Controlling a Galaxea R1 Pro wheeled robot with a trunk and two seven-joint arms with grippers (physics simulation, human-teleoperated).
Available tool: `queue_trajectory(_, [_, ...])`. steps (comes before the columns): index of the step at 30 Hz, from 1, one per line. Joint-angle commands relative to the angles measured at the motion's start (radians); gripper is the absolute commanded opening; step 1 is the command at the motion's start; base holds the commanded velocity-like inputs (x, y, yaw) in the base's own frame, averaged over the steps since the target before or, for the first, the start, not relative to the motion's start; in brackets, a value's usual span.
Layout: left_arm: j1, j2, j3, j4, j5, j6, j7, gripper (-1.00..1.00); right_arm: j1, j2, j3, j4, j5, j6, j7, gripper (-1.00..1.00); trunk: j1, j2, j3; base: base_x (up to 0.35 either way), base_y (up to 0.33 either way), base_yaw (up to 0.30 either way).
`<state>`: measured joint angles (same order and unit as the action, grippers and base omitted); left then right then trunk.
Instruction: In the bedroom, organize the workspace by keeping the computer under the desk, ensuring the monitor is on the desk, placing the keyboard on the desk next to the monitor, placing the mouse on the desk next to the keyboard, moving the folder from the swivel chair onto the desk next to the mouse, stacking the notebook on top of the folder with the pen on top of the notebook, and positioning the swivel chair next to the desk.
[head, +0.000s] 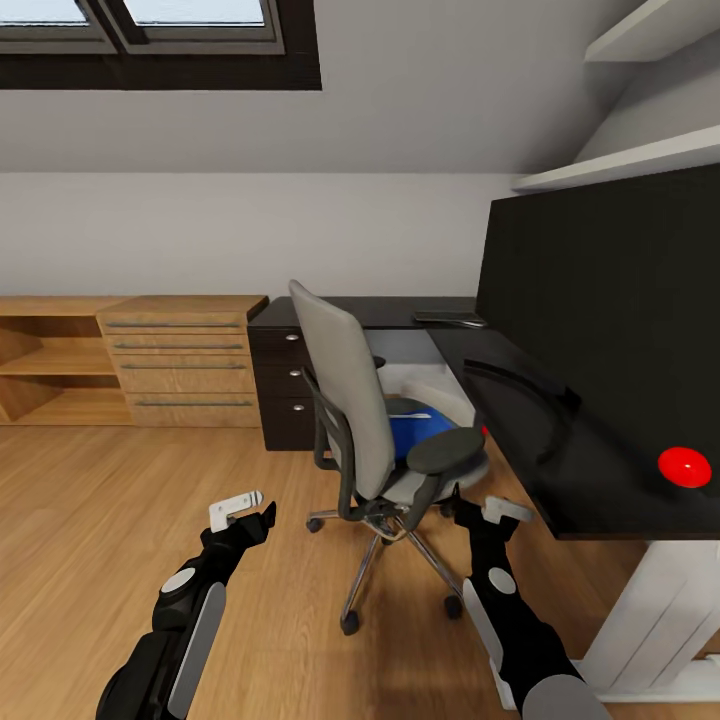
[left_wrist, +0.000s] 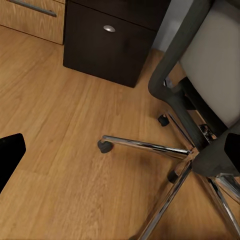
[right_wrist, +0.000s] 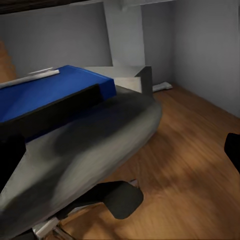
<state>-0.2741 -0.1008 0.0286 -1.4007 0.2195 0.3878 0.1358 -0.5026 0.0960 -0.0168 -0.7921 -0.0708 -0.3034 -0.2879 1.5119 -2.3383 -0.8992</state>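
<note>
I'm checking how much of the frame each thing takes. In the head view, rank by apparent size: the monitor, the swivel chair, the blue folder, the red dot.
Largest to smallest as seen:
1. monitor, though it stands nearest the camera, which inflates it
2. swivel chair
3. blue folder, mostly hidden by the chair
4. red dot, close to the folder's visible patch

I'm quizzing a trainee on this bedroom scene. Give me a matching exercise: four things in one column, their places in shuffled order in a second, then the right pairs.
Things:
1. folder
2. monitor
3. swivel chair
4. wooden drawer unit

Places:
A. on the floor, beside the desk
B. on the chair's seat
C. against the back wall, left of the dark drawers
D. on the desk

Pairs: 1-B, 2-D, 3-A, 4-C
</note>
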Motion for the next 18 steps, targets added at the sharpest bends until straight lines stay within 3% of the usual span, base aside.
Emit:
queue_trajectory(1, [0.000, 0.000, 0.001, -0.001, 0.011, 0.005, 0.005, 1.00, -0.001, 0.001, -0.001, 0.000, -0.007, -0.009, 0.001, 1.00, 0.000, 0.000, -0.001, 0.000, 0.000, 0.000])
queue_trajectory(7, [0.000, 0.000, 0.001, -0.001, 0.010, 0.005, 0.005, 1.00, -0.001, 0.003, 0.002, 0.002, -0.007, -0.025, 0.001, 1.00, 0.000, 0.000, -0.001, 0.000, 0.000, 0.098])
queue_trajectory(18, [0.000, 0.000, 0.001, 0.000, 0.010, 0.005, 0.005, 1.00, -0.001, 0.010, 0.006, 0.006, -0.006, -0.026, 0.001, 1.00, 0.000, 0.000, -0.001, 0.000, 0.000, 0.270])
